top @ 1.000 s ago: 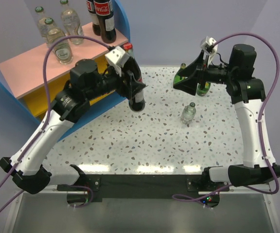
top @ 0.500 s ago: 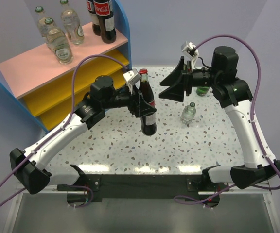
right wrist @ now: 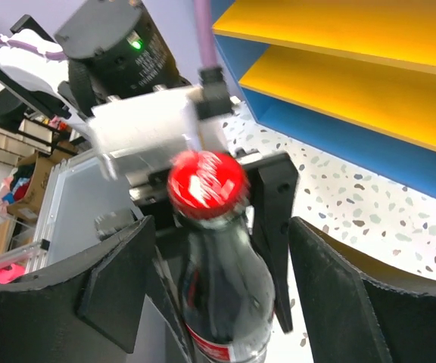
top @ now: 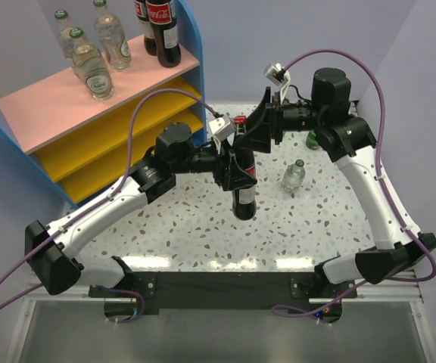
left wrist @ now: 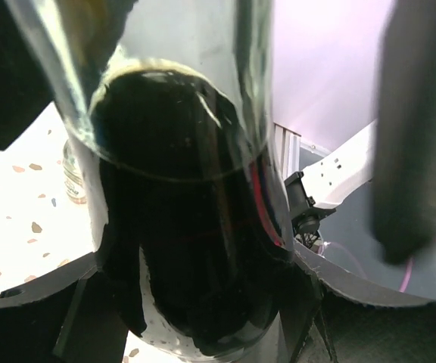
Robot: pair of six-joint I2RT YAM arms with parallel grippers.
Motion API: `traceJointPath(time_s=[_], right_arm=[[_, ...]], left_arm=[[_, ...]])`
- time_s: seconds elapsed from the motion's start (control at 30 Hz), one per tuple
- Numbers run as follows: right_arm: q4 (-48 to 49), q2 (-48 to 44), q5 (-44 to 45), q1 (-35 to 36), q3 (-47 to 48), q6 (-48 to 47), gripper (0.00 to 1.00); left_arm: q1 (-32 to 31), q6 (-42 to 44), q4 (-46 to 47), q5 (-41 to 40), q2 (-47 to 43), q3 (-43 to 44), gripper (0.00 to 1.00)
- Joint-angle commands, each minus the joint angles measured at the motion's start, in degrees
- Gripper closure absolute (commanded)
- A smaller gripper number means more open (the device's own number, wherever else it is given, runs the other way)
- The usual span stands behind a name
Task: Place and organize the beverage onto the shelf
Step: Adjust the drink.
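Left hand (top: 235, 162) grips cola bottle (top: 244, 198) over speckled table (top: 195, 223); lilac walls (top: 278, 38).

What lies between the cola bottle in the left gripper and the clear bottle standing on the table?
Only bare table, seen in the top view, between the cola bottle and the clear bottle.

Left tool (top: 237, 170) clamped tight; right tool (top: 254, 136) (directly facing it) closing around the bottle's neck.
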Motion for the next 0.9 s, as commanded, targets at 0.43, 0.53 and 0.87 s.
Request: traceJointPath(time_s=[0.43, 0.53, 0.87], right_arm=[[4.15, 0.86, 0.9, 1.4, 2.95, 2.84, 0.57], [4.68, 1.3, 1.33, 1.4, 2.87, 3.46, 0.54], [6.36, 1.12, 0.28, 1.32, 3.57, 5.57, 1.0]], left_arm=[[-1.1, -1.96, 14.83, 0.81, 0.26, 7.13, 1.0], [-1.1, -2.05, 15.09, 0.9, 0.35, 7.13, 1.0], [-1.1, -1.88, 15.79, -1.9, -0.71, 5.91, 0.99]])
